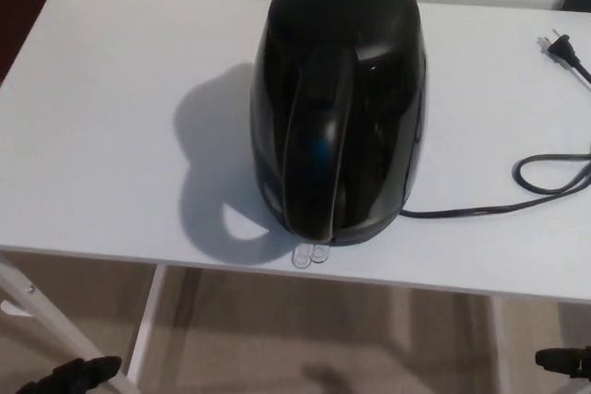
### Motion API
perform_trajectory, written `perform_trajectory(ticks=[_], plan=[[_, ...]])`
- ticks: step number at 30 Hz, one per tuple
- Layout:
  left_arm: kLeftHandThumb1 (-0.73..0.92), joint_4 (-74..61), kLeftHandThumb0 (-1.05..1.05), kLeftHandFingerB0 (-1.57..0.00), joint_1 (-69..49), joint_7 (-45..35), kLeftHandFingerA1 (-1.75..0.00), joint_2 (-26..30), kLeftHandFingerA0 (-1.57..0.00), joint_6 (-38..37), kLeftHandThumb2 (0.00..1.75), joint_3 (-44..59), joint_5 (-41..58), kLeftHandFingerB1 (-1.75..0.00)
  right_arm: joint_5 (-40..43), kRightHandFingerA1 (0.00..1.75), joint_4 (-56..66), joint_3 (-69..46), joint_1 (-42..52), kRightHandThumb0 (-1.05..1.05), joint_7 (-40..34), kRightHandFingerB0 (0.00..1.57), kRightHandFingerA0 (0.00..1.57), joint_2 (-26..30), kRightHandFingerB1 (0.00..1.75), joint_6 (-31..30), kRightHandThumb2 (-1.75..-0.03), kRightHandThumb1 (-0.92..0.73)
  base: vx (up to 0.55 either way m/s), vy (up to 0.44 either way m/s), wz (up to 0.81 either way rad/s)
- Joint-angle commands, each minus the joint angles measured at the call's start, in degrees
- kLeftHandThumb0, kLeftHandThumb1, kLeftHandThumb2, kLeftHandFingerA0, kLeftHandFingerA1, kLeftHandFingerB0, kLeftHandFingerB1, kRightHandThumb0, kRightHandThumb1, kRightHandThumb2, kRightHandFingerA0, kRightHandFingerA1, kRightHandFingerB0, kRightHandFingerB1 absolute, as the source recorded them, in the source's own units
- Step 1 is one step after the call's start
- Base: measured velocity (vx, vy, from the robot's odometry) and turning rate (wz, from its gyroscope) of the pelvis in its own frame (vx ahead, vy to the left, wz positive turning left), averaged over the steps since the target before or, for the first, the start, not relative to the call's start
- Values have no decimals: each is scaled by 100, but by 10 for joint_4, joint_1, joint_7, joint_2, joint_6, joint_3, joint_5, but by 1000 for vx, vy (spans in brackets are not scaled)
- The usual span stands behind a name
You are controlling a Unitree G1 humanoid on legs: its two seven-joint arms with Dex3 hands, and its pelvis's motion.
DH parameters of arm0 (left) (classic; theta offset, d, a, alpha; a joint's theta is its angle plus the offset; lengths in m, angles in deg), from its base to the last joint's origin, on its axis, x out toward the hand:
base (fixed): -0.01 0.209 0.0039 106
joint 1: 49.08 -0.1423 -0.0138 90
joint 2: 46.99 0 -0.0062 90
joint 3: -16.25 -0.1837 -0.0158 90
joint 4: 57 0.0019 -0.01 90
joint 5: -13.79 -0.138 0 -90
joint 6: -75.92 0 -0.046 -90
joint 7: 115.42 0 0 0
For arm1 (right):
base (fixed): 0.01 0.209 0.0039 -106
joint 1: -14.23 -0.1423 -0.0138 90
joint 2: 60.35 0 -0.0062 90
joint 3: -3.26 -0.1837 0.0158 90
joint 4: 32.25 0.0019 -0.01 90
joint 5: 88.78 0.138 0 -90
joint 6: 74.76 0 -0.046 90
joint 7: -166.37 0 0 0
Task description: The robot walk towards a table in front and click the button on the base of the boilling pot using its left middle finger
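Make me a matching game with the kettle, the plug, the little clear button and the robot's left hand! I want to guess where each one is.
Things:
1. kettle
2. plug
3. clear button
4. left hand

Places:
A. bottom left corner of the picture, below the table
B. far right side of the table, at the cord's end
C. middle of the white table
D. near table edge, just under the kettle's handle

Pairs: 1-C, 2-B, 3-D, 4-A
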Motion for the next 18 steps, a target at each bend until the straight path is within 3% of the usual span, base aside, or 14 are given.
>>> perform_trajectory(ticks=[1, 9, 10, 14, 16, 17, 18], plan=[[60, 1, -29, -21, -5, -7, -39, 9, -36, -5, 58, 2, -2, -30, -1, 54, -1, 0, 6, -31, 1, 72, 98, 4, 50, 0, -50, -31, 0, 0, 0], [60, 6, -28, -22, -2, -1, -40, 11, -37, -9, 58, -2, -11, -30, -2, 53, -8, 3, 4, -33, 7, 72, 98, 7, 49, 5, -50, -30, 0, 0, 0], [59, 5, -30, -22, -13, 14, -40, 10, -38, -32, 58, -4, -21, -30, -2, 54, -10, 4, 6, -33, 9, 72, 99, 7, 49, 5, -50, -30, 0, 0, 0], [59, -45, -38, -18, -68, 203, -34, 28, -31, -242, 59, -55, -203, -28, -2, 57, -17, 5, 2, -40, 12, 67, 94, 9, 52, 6, -55, -26, 0, 0, 0], [56, -84, -43, -21, -83, 276, -33, 37, -33, -330, 58, -71, -277, -29, -5, 54, -19, 5, -5, -31, 9, 71, 99, 12, 49, 3, -50, -30, 0, 0, 0], [46, -98, -55, -17, -90, 283, -42, 42, -26, -354, 74, -76, -293, -39, -3, 54, -19, 5, -5, -29, 11, 72, 99, 11, 49, 2, -49, -30, 0, 0, 0], [47, -123, -59, -17, -100, 295, -43, 53, -26, -366, 76, -86, -321, -39, -2, 54, -17, 5, -4, -30, 12, 71, 98, 10, 49, -1, -49, -30, 0, 0, 0]])
